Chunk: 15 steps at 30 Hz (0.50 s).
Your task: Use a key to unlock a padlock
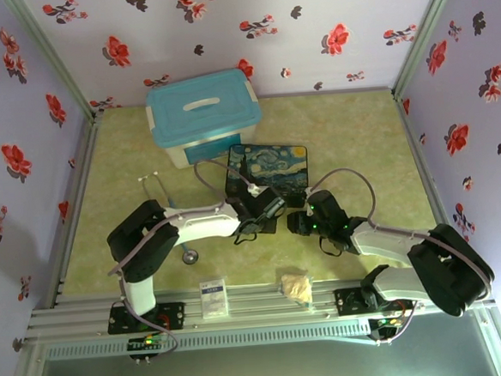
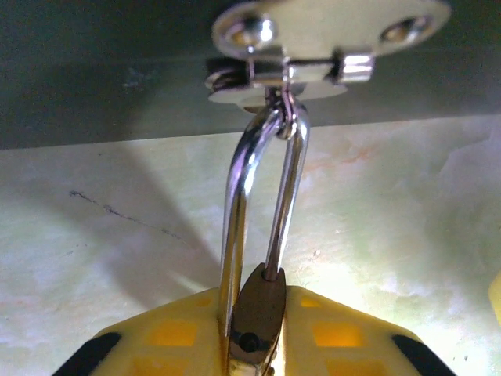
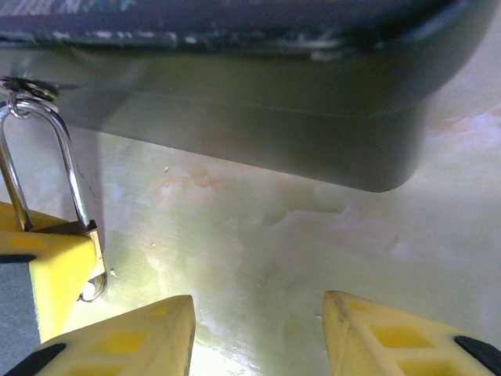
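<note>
The padlock (image 2: 258, 313) has a brass body pinched between my left gripper's (image 2: 254, 307) yellow fingers (image 2: 172, 333). Its silver shackle (image 2: 262, 196) hooks through the hasp (image 2: 329, 23) of the starry-night tin box (image 1: 275, 169). One shackle leg enters the body; the other runs down beside it, and a dark hole shows on the body's top. In the right wrist view the padlock's shackle (image 3: 43, 157) stands at the left above the left gripper's finger (image 3: 47, 266), with a small silver loop (image 3: 94, 287) at the body's lower corner. I cannot make out the key. My right gripper (image 3: 258, 313) hangs open over bare mat.
The tin box's dark wall (image 3: 274, 117) lies just ahead of the right gripper. A blue-lidded plastic box (image 1: 202, 114) stands behind. A stethoscope head (image 1: 189, 256) lies just in front of the left forearm. A white card (image 1: 213, 298) and a crumpled tan wad (image 1: 296, 286) sit at the near edge.
</note>
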{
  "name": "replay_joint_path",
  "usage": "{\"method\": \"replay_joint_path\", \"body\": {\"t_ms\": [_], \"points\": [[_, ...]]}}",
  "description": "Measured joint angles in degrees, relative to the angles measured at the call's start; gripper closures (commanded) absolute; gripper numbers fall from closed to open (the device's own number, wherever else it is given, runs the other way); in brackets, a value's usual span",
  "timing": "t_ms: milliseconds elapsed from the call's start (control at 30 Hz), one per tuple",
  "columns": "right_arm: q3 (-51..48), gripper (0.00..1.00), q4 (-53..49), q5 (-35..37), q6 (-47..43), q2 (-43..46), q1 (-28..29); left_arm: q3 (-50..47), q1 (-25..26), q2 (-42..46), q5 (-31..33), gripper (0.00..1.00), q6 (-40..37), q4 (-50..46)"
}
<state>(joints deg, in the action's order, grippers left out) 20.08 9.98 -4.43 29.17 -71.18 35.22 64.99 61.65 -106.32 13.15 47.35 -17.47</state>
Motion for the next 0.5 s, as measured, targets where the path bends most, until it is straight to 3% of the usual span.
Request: {"method": "replay_joint_path", "body": {"t_ms": [167, 500], "points": [[0.0, 0.53, 0.0, 0.2, 0.0, -0.2, 0.0, 1.8, 1.0, -0.9, 1.4, 0.83, -0.2, -2.8], [0.0, 0.53, 0.0, 0.5, 0.0, -0.3, 0.0, 4.7, 2.4, -2.5, 4.2, 0.77, -1.0, -7.2]]}}
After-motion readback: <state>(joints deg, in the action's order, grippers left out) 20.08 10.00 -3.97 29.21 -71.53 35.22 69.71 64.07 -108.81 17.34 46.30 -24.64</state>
